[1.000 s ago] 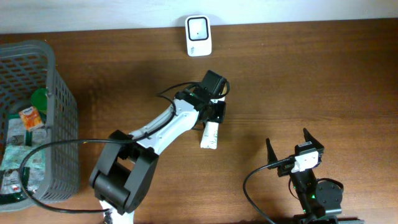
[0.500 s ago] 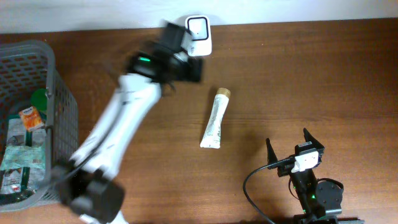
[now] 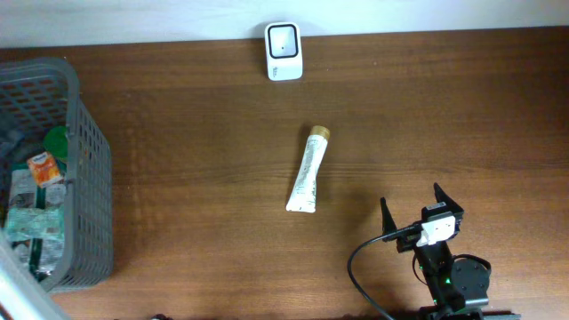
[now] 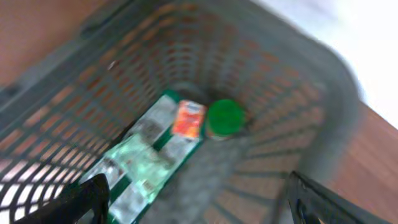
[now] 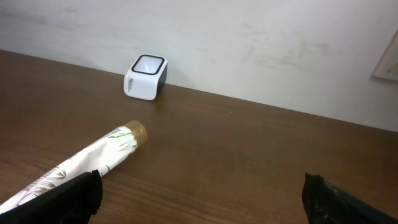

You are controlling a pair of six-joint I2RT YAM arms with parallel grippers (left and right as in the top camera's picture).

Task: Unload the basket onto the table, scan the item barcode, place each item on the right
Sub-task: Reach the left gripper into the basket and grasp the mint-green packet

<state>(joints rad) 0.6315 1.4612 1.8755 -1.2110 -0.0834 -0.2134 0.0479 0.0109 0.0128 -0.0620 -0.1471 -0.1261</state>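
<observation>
From above: the tube (image 3: 308,169) lies flat on the table (image 3: 178,116) about mid-way across, nothing gripping it, gold cap end aimed roughly at the scanner (image 3: 284,52), which sits well apart at the back edge. The basket (image 3: 89,178) is at the far left. The right gripper (image 3: 411,197) sits front right, jaws spread wide and empty.

Left wrist cam is pretty blurry. It looks down into the basket, and the left gripper (image 4: 198,182) has its jaws wide apart with nothing between them. Down in there, a green lid (image 4: 225,117) sits just beside an orange packet (image 4: 188,118).

Right wrist cam: the tube runs off toward the lower left, with the scanner by the wall.
</observation>
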